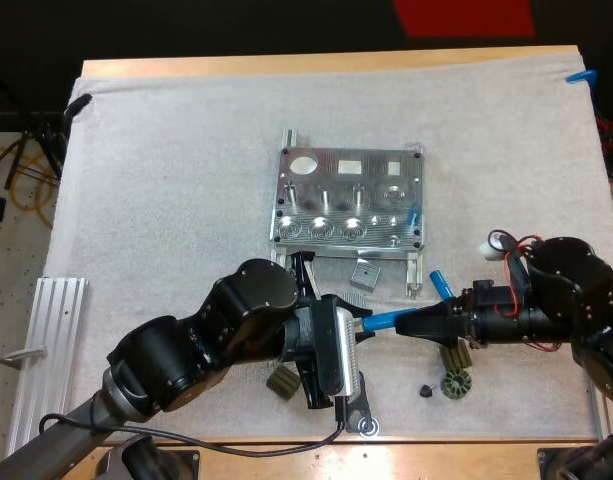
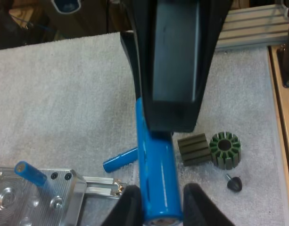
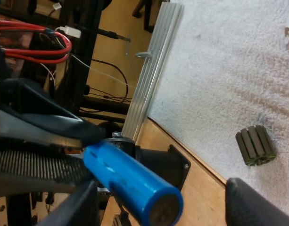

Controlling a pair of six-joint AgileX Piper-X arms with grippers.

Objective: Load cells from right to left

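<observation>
Left gripper (image 1: 362,323), on the fixture's (image 1: 351,200) near side, is clamped on one end of a blue cell (image 1: 390,321). Cell lies level, long axis pointing straight at the right gripper (image 1: 414,322), whose fingers (image 3: 257,202) stand wide around the free end, not pinching yet. Handover, I'd say, with the fixture beyond both.

The left arm (image 1: 236,320) is covering the near left leg of the metal fixture (image 1: 351,200) and is overlapping one dark ribbed block (image 1: 279,381). The right hand (image 1: 404,322) is hiding the upper end of the blue cylinder (image 2: 158,183) in the left wrist view and is partly covering a second ribbed block (image 1: 454,358) in the high view. The fixture is running off the left wrist view's edge. A small dark piece (image 1: 426,390) is showing too small to identify.
</observation>
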